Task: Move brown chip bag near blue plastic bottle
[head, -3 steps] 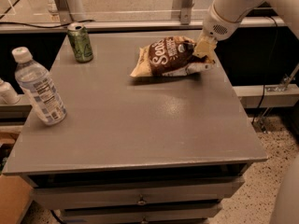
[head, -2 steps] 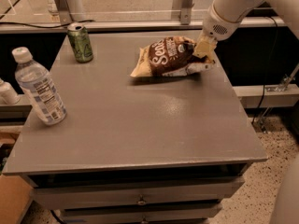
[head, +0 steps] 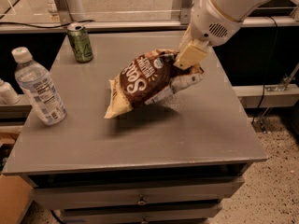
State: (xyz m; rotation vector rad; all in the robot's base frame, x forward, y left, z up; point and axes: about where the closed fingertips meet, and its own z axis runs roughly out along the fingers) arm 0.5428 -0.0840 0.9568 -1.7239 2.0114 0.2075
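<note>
Gripper was clamped on the right end of the brown chip bag — crinkly, dark-brown, cream-ended — which hung tilted above the smooth grey table, its shadow beneath. Well to its left stood the blue plastic bottle, clear and white-capped; 1 green can stood behind.

Brown chip bag: crinkly dark-brown snack bag with cream-yellow ends and large white lettering, held tilted above the middle of the table, right end high and left end low, its shadow beneath it. The gripper is clamped on the bag's upper right end. Blue plastic bottle: clear, white screw cap, blue-and-white printed label, upright near the table's left edge, well apart from the bag.
</note>
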